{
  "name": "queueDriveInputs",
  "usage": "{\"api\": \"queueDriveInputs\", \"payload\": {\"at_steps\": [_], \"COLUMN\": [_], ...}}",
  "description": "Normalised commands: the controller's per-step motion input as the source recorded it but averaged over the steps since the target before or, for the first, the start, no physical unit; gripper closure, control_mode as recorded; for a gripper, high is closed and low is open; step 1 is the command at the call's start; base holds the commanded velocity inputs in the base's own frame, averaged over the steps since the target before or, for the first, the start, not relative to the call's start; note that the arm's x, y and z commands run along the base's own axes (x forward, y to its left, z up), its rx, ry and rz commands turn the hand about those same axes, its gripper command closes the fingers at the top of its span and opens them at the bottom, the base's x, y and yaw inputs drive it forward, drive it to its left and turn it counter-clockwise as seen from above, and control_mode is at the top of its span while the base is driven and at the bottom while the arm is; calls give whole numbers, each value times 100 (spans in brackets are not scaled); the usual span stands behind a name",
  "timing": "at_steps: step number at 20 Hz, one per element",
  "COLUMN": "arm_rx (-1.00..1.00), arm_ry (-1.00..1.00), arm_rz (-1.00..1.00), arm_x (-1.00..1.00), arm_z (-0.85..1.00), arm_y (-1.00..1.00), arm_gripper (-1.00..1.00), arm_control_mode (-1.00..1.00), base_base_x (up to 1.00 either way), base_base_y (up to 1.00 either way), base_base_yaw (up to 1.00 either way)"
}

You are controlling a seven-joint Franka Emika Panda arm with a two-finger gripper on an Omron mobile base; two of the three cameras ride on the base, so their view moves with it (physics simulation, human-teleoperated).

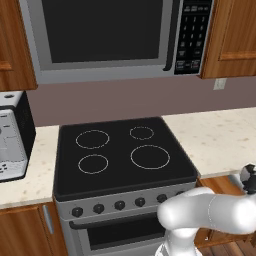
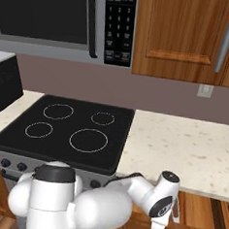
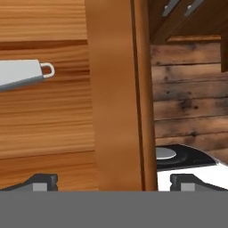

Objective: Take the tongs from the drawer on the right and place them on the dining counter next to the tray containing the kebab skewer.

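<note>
tool (image 3: 107, 180) wide open w/ nothing in it, over the open drawer (image 3: 44, 111); tongs (image 3: 22, 73) lie inside, off to one side.

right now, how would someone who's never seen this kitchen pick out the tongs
Start at the black stove and go to the beige counter on its right; just under that counter's edge a wooden drawer stands open. The tongs lie on its floor in the hand view: a light-grey metal piece ending in a small loop, pale against the brown wood.
</note>
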Motion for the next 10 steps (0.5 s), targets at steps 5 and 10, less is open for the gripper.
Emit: {"api": "queueDriveInputs", "payload": {"at_steps": [5, 10], "arm_rx": [1, 3], "arm_ry": [0, 0], "arm_rz": [-9, -16], "arm_x": [-100, -100], "arm_z": [-34, -42], "arm_y": [-42, -64], "arm_gripper": [-100, -100], "arm_control_mode": [-100, -100], "base_base_x": [0, 0], "base_base_y": [0, 0], "base_base_yaw": [0, 0]}}
